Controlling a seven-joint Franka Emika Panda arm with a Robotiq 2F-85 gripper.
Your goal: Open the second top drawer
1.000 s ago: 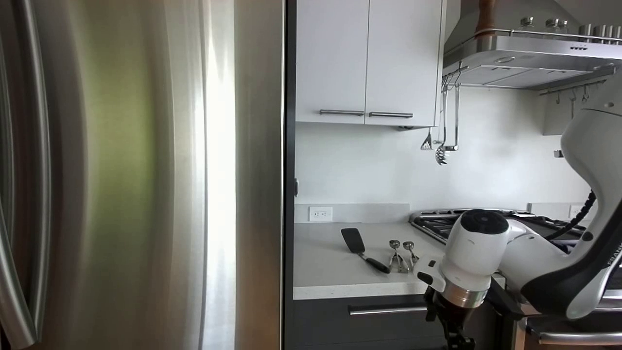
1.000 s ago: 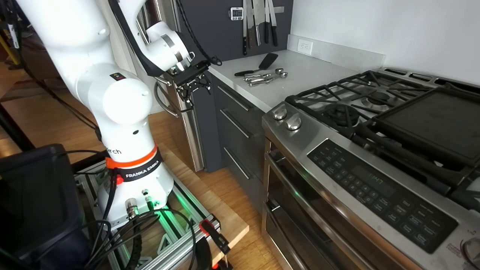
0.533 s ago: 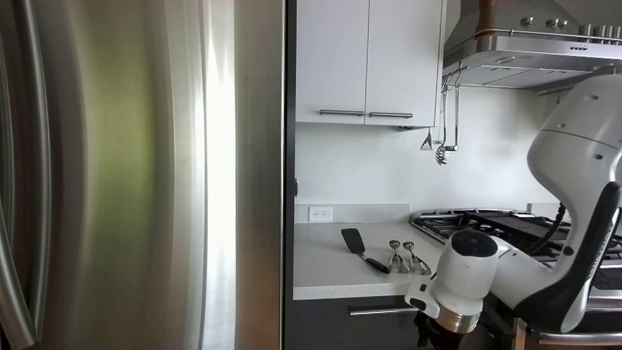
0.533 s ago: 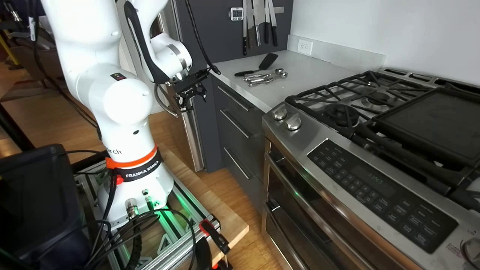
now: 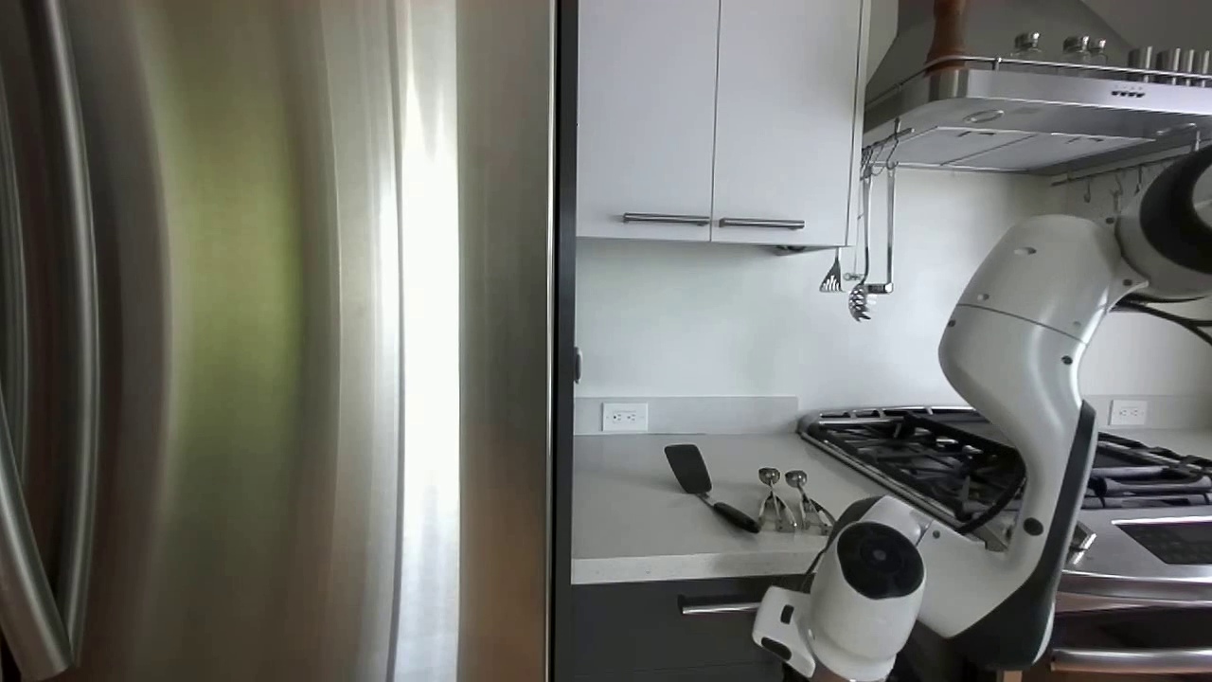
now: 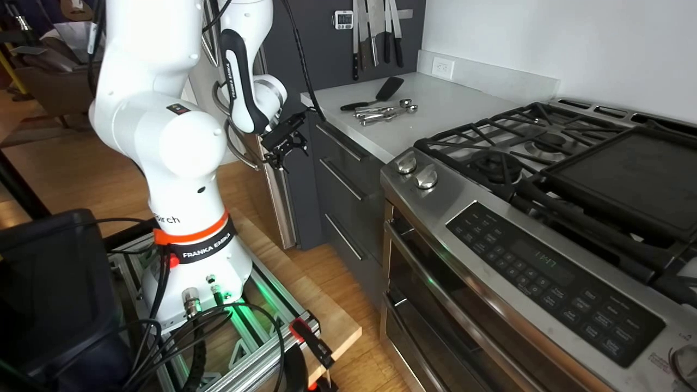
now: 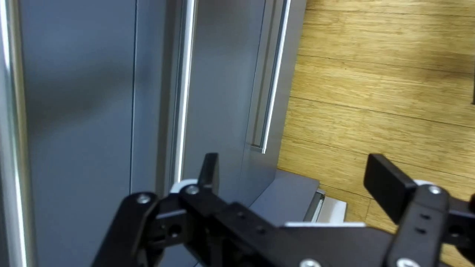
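The glossy white, round-jointed arm (image 6: 174,141) bears, above the black two-fingered hand (image 7: 293,165), a long, slim black inlay (image 6: 229,81) lettered FRANKA EMIKA. That hand has blocky dark fingers (image 7: 210,172) and round silver screws (image 7: 192,190); a thick black cable (image 6: 299,49) runs near it. In an exterior view the white wrist joint (image 5: 852,630) shows a round black cap (image 5: 881,559). Well below the hand, a bright orange ring (image 6: 201,233) tops a black band (image 6: 204,250) carrying the same name in white, the dark word Birch (image 6: 167,219) above.
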